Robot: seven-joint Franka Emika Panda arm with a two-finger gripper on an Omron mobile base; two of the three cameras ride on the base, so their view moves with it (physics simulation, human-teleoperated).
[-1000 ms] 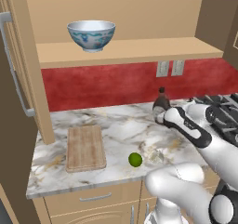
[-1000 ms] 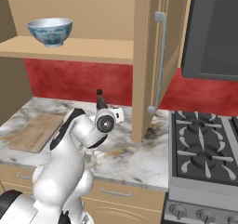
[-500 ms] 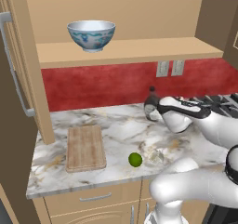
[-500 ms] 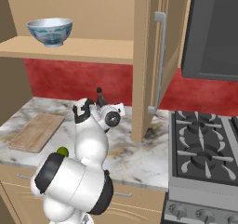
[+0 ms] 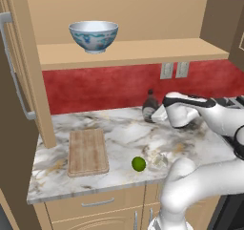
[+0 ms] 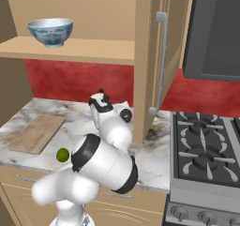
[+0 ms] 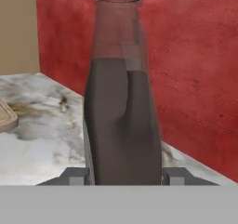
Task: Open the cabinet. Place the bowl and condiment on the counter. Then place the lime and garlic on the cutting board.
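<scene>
Bowl (image 5: pixel 94 36), round white ceramic with a blue-teal pattern and a small foot, stands on the bare wooden shelf of the open cabinet (image 5: pixel 128 53) in the left base view. Below, on the veined marble table (image 5: pixel 119 136), a rectangular wooden cutting board (image 5: pixel 87 151) with rounded corners lies at the left, nothing on it. A round green lime (image 5: pixel 138 164) sits near the front edge, just beside a pale garlic bulb (image 5: pixel 157 160). Far back by the red wall, the dark syrup bottle (image 5: pixel 150 107) is held upright just above the table, with the gripper (image 5: pixel 157 113) at its right side.

From the right base view, the bowl (image 6: pixel 50 32) sits on the shelf, the cutting board (image 6: pixel 36 133) and lime (image 6: pixel 63 155) lie at the left, and the cabinet door (image 6: pixel 159 63) with its silver bar handle stands open.

In the hand view, the syrup bottle (image 7: pixel 122 97), black-capped with a narrow neck, rises between the jaws, which sit closed on its base.
</scene>
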